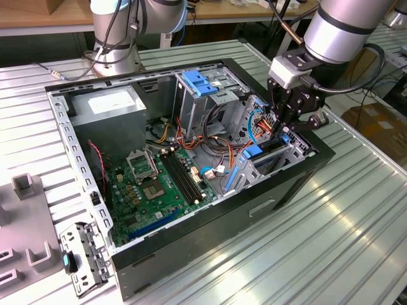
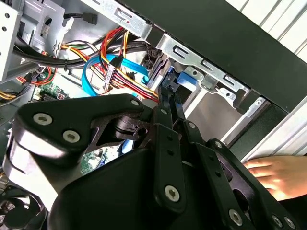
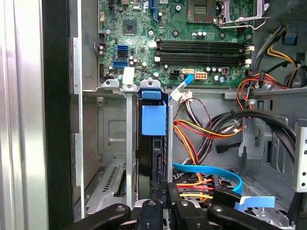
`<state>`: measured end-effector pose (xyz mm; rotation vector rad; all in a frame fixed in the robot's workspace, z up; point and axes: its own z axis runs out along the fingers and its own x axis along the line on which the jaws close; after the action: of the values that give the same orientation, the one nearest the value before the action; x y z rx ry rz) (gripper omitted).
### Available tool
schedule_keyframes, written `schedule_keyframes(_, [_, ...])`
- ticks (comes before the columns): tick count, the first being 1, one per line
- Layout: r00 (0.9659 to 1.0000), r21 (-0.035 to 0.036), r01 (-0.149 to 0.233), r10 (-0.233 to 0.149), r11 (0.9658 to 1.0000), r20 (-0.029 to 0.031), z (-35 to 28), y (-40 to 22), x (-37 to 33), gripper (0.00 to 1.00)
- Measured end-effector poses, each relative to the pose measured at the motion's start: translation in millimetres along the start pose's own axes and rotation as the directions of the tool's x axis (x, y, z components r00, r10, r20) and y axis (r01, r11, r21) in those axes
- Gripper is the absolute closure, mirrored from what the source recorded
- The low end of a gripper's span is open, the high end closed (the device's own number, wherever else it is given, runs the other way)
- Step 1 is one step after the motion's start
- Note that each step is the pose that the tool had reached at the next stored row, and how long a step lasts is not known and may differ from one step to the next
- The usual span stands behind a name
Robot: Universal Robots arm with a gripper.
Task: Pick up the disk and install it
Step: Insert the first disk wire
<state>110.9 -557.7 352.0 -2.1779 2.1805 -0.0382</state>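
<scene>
The disk [image 1: 264, 150] stands on edge in the drive bay at the front corner of the open computer case [image 1: 299, 175], on the exterior view's right. Its blue side rail [image 3: 153, 120] faces up along the slot, and the rail's end [image 2: 184, 79] shows just past my fingers. My gripper [image 1: 284, 130] hangs straight down over the far end of the disk. Its fingers [image 2: 165, 110] come together at the tips, shut, right at the disk's upper edge. In the first wrist view my gripper [image 3: 166, 194] sits over that same edge. Whether the tips touch the rail I cannot tell.
Red, yellow and blue cables [image 3: 206, 177] crowd the space beside the bay. A tall metal cage with a blue top [image 1: 203, 82], a grey power-supply box [image 1: 108, 105] and the motherboard [image 1: 159, 178] fill the case. A person's hand [image 2: 278, 175] rests outside the case wall.
</scene>
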Motion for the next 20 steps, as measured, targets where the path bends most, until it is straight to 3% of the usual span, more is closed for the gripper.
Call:
schedule_keyframes(13, [1.0000,-0.0015,-0.001,0.001,1.0000,-0.0002,0.0,0.0,0.0,0.83])
schedule_keyframes(20, [0.9988,-0.0041,-0.049,0.049,0.9988,-0.0029,1.9,0.1,0.6,0.83])
